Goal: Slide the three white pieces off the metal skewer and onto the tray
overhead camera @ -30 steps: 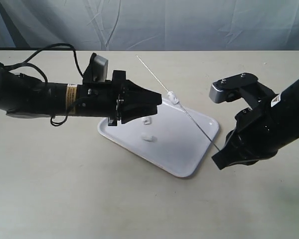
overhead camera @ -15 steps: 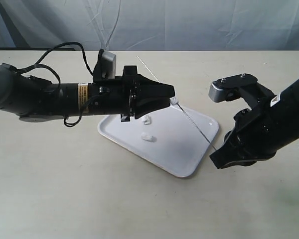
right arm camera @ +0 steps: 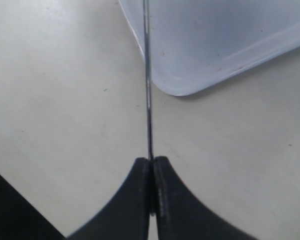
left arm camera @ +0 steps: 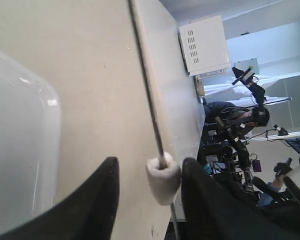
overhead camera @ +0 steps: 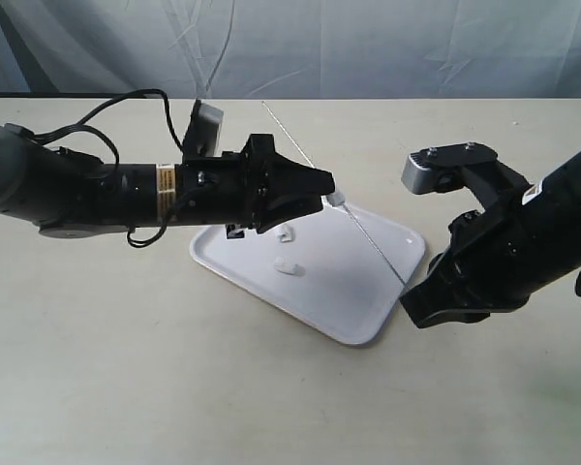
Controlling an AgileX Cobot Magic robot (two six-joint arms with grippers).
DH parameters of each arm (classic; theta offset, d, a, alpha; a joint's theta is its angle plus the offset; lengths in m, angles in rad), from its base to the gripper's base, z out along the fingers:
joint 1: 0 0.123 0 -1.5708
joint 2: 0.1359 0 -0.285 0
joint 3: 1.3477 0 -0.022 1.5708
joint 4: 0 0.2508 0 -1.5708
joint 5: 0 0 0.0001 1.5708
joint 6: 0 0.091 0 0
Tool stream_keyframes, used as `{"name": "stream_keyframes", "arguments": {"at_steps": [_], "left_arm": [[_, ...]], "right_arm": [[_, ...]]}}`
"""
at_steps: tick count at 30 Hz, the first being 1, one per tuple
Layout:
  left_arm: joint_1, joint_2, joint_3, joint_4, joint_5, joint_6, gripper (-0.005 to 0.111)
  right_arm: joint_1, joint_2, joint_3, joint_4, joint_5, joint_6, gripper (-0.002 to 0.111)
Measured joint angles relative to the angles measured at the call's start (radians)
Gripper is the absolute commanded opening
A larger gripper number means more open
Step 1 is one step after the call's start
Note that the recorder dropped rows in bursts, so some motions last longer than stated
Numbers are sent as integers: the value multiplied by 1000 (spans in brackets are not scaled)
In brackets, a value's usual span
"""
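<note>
Skewer point(overhead camera: 368, 235) is being pinched at its lower end by the fully closed right gripper point(right arm camera: 151, 170), slanting over the tray's point(overhead camera: 344, 295) right corner. One white piece point(left arm camera: 162, 179) threaded on it is being flanked by the narrowly parted left gripper point(overhead camera: 325, 186). Two white pieces point(overhead camera: 287, 233) point(overhead camera: 289, 267) are being held in the tray near its upper-left edge.

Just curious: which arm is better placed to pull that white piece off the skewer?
Left. The left gripper, open, brackets the white piece; the right gripper is shut on the metal skewer.
</note>
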Motion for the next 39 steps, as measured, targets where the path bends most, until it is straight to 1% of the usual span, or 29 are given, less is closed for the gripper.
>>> {"name": "stream_keyframes", "arguments": {"at_steps": [7, 15, 16, 19, 22, 25, 34, 39], "left_arm": [[-11, 0, -2, -34, 14, 27, 40], [-41, 0, -32, -46, 17, 27, 39], [-42, 0, -31, -48, 17, 27, 37], [-42, 0, -31, -48, 20, 29, 27], [-42, 0, -31, -46, 25, 31, 16], [-42, 0, -31, -46, 25, 31, 9], [-40, 0, -31, -40, 25, 31, 9], [-9, 0, -31, -21, 4, 31, 9]], "right_arm": [[0, 0, 0, 7, 2, -3, -1], [0, 0, 0, 9, 2, -9, -1], [0, 0, 0, 9, 2, -9, -1], [0, 0, 0, 11, 2, -9, -1], [0, 0, 0, 13, 2, -9, -1], [0, 0, 0, 15, 2, -11, -1], [0, 0, 0, -4, 13, -16, -1], [0, 0, 5, -1, 11, -17, -1]]}}
